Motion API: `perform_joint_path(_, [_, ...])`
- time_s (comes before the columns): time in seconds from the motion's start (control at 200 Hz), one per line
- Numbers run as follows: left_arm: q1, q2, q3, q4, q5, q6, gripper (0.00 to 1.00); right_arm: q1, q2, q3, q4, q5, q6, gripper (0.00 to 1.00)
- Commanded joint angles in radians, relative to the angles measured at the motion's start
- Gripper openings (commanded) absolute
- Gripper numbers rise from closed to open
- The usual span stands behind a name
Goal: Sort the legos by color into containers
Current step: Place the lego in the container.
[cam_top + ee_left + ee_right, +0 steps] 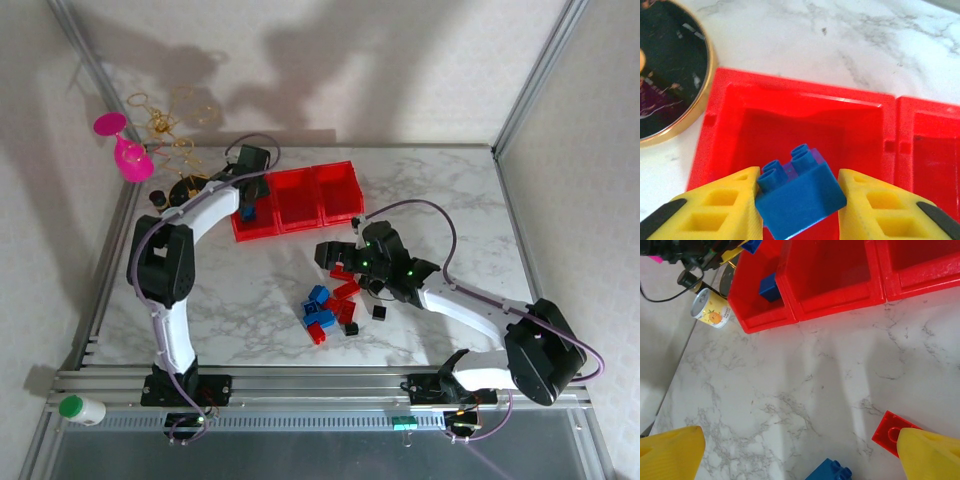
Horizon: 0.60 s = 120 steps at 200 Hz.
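My left gripper [248, 196] hangs over the leftmost of three joined red bins [297, 205], letting go of a tilted blue brick [799, 192] between its yellow fingers [720, 200]. That bin's rim [790, 89] shows under the brick. Another blue brick [769, 287] lies inside the same bin [765, 315]. On the marble in front of the bins sits a pile of blue, red and black legos [330, 305]. My right gripper [338, 260] hovers at the pile's far edge, open wide [800, 460] and holding nothing. A red brick [888, 432] lies beside its right finger and a blue one [830, 472] between the tips.
A small yellow-and-white cup [710, 310] and a black gold-rimmed disc [665, 70] stand left of the bins. A pink goblet [125, 150] and gold wire shapes [170, 120] are at the back left. Two black bricks [378, 312] lie apart from the pile.
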Motion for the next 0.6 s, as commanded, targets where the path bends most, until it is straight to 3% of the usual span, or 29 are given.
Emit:
perform_joint_path(0.0, [0.001,0.037,0.044,-0.023,0.019,0.012,0.40,0.007,0.010,0.044,-0.030,0.042,-0.032,0.99])
perform_joint_path(0.215, [0.000,0.031,0.045,-0.031,0.016,0.012,0.50,0.003,-0.017,0.050,-0.053,0.062,-0.045,0.99])
perform_joint_path(0.415, [0.000,-0.017,0.034,-0.044,0.037,0.011,0.51,-0.020,-0.071,0.043,-0.082,0.071,-0.049,0.99])
perform_joint_path(0.596, [-0.015,-0.139,-0.062,0.014,0.140,-0.023,0.51,-0.051,-0.099,0.018,-0.084,0.059,-0.022,0.99])
